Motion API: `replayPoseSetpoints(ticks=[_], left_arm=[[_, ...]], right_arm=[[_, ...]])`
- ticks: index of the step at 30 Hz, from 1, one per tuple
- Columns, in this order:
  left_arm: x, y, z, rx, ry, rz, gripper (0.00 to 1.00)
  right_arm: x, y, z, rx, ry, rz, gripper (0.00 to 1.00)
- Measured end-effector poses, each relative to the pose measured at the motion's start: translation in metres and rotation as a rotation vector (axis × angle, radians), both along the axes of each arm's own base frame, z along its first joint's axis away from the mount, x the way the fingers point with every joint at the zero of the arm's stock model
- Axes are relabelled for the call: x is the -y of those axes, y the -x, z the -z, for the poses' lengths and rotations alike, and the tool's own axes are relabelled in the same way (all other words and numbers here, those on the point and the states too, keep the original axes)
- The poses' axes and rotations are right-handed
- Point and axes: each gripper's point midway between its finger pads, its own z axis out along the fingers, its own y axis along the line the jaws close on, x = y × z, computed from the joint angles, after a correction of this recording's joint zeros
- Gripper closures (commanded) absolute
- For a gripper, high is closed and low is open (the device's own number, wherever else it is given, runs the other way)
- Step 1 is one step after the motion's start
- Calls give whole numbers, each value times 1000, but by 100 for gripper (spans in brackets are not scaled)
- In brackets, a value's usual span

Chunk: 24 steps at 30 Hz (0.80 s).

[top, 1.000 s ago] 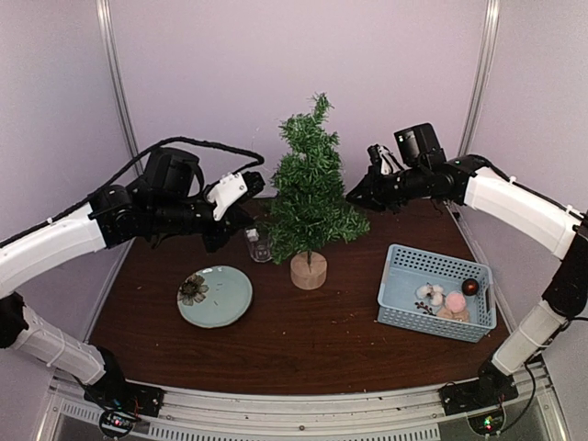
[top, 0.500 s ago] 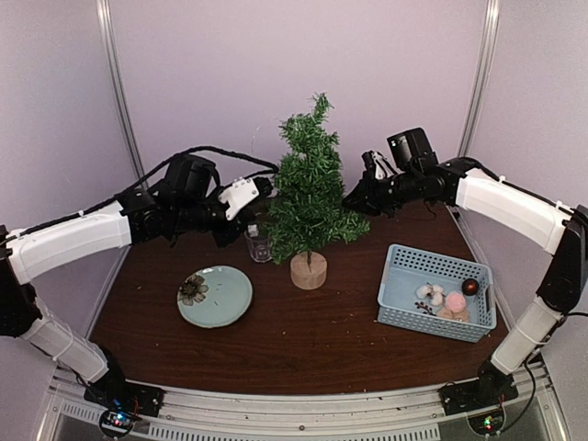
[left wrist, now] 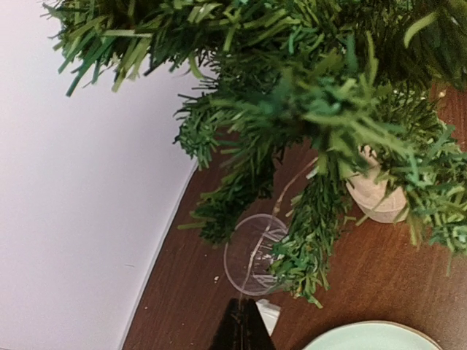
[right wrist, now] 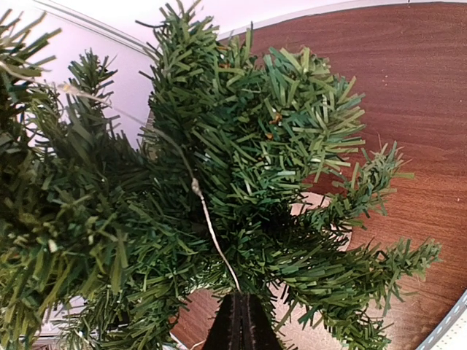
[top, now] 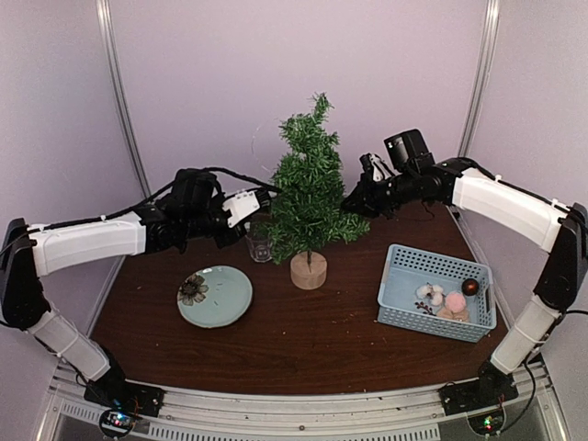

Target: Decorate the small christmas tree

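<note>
1. Small christmas tree [top: 310, 197] stands upright at the centre of the overhead frame, toward the back of the dark wood-grain desk [top: 303, 354]. Its bristly green needles taper to a pointed top above a round pale-wood stump base [top: 309, 270].
2. Both arms reach into the branches at mid-height from opposite sides. The right hand [top: 349, 198] has its fingers pressed together, pinching a thin wire strand [right wrist: 208, 219]. The strand crosses the foliage and carries a tiny bead.
3. The left hand [top: 265, 192] is likewise pressed shut. A fine strand runs from the branches past the clear drinking glass [top: 258, 245] toward its tips, but whether it grips that strand cannot be told.
4. Decoration appears barely begun: only the wire lies across the branches, and no bauble hangs on the tree.
5. Ornaments wait in the perforated blue plastic basket [top: 397, 276] at lower right: a fuzzy pink ball [top: 455, 300], a glossy dark red bauble [top: 469, 287] and small white pieces [top: 429, 293].
6. A smooth pale green plate [top: 220, 299] with a flower motif sits at lower left.
</note>
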Motion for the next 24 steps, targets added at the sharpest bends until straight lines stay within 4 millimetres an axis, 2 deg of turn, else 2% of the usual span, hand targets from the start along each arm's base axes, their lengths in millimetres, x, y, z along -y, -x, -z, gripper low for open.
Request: replayPoseSetpoints(ticks=[7, 18, 19, 24], left_arm=[[-1, -15, 4, 60, -23, 22, 100], [15, -25, 39, 41, -10, 89, 100], [16, -25, 40, 38, -6, 91, 99], [21, -24, 43, 20, 9, 108, 81]], right_arm=[[-1, -2, 4, -9, 9, -2, 100], [-2, -2, 4, -13, 11, -3, 100], [-1, -2, 4, -14, 12, -2, 100], [1, -3, 4, -17, 15, 2, 100]])
